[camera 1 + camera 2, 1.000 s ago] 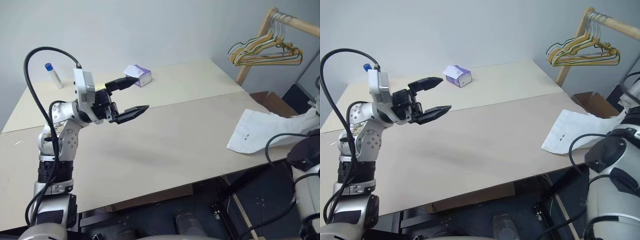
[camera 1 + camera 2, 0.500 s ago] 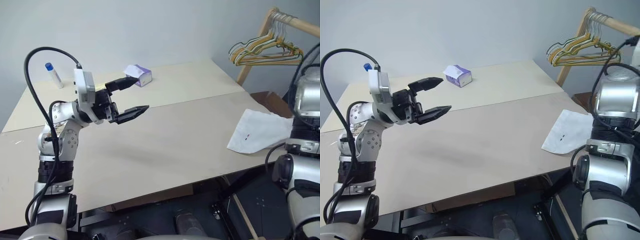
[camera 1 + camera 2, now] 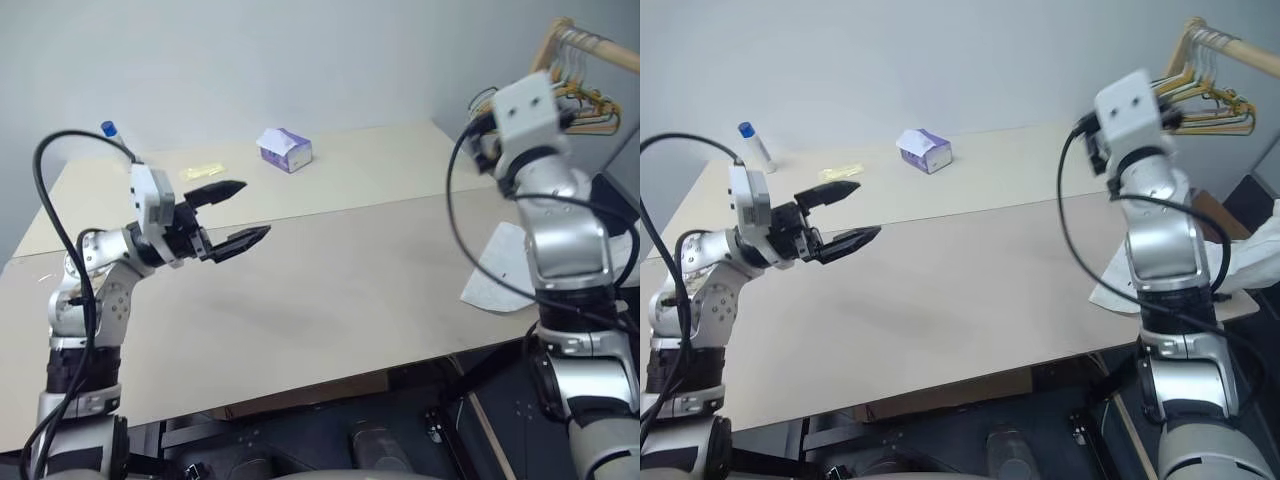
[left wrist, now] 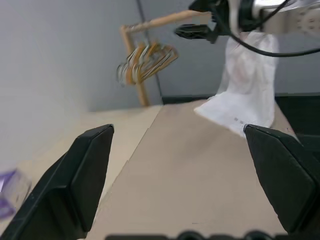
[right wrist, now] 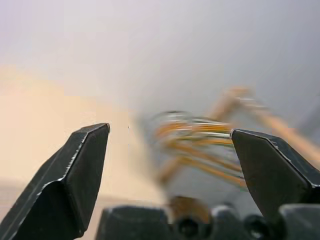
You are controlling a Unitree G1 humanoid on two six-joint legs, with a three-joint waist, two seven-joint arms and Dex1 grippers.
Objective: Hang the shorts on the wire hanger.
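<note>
The white shorts [image 3: 497, 277] lie on the right edge of the table [image 3: 330, 290], draping off its side and partly hidden behind my right arm; the left wrist view shows them too [image 4: 245, 92]. My right gripper [image 5: 170, 131] is raised above the table's right end, open and empty, and points level at the blurred hangers on the rack. Over the left half of the table hovers my left gripper [image 3: 255, 208], open with nothing between its fingers, far from the shorts. The wire hanger is on the rack.
A wooden rack [image 3: 585, 42] at the far right carries a bundle of coloured hangers [image 3: 592, 102]. A purple-and-white tissue box [image 3: 285, 150], a blue-capped bottle [image 3: 109, 130] and a small yellow item [image 3: 203, 171] sit at the table's back.
My right arm has swung up from low beside the shorts and now stands raised, with its gripper turned toward the rack. The left gripper sank a little and moved left. The camera view shifted.
</note>
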